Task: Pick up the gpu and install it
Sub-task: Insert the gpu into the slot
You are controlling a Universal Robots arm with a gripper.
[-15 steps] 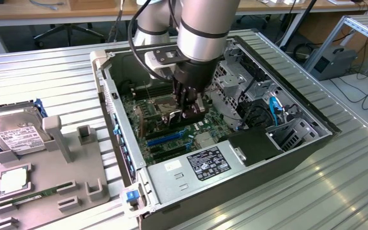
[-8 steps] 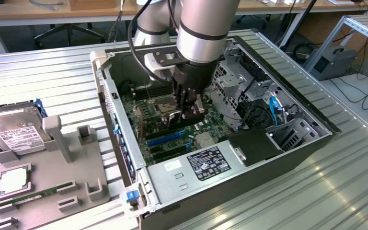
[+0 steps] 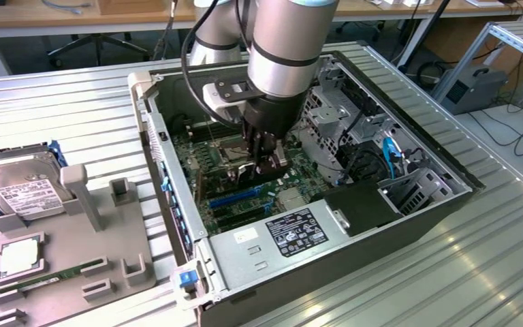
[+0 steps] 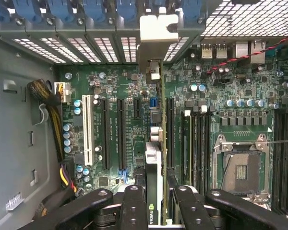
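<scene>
gripper [image 3: 265,165] | I see jaws partly closed, clamped on the gpu [image 4: 153,160] | card edge-on above motherboard [image 4: 110,86] slots, inside case [image 3: 163,146]

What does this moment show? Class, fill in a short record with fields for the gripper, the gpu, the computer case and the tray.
gripper: inside the open case, closed on the gpu
gpu: held on edge over the motherboard slots, bracket end toward the case's rear openings; whether it is seated cannot be told
computer case: lying on its side, open on top
tray: at the exterior view's left, holding a hard drive
</scene>
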